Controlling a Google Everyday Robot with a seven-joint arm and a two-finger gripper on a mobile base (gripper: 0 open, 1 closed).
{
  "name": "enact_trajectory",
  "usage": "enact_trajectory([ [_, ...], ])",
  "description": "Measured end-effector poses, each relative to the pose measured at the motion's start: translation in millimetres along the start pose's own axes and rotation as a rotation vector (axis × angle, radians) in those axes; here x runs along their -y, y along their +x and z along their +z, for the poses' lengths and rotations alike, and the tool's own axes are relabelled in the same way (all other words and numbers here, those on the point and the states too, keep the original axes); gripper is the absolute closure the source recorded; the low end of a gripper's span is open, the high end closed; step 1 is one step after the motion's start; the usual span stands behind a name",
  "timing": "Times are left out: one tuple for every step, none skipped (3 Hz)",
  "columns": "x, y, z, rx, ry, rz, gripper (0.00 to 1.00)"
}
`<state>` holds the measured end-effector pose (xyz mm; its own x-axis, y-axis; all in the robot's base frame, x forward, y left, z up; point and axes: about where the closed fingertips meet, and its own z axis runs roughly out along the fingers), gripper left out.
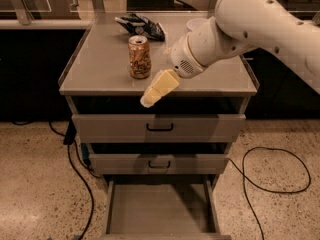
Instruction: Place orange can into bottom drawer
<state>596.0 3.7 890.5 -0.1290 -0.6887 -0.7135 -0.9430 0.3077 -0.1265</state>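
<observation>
The orange can [139, 57] stands upright on the grey cabinet top [100, 74], left of centre. My gripper [156, 90] hangs at the front edge of the top, just right of and a little below the can, apart from it. The white arm reaches in from the upper right. The bottom drawer [159, 210] is pulled out below, its grey interior bare. The two upper drawers [159, 128] with black handles are closed.
A black crumpled item [141, 25] lies at the back of the cabinet top. A white bowl [196, 24] sits at the back right, partly hidden by my arm. Black cables [272, 174] run on the speckled floor on both sides of the cabinet.
</observation>
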Motion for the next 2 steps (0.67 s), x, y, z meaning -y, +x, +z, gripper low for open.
enact_trajectory([
  [-0.8,-2.9,8.6,0.01,-0.001,-0.001,0.0],
  [1.5,-7.6,28.8,0.036,0.016,0.003,0.0],
])
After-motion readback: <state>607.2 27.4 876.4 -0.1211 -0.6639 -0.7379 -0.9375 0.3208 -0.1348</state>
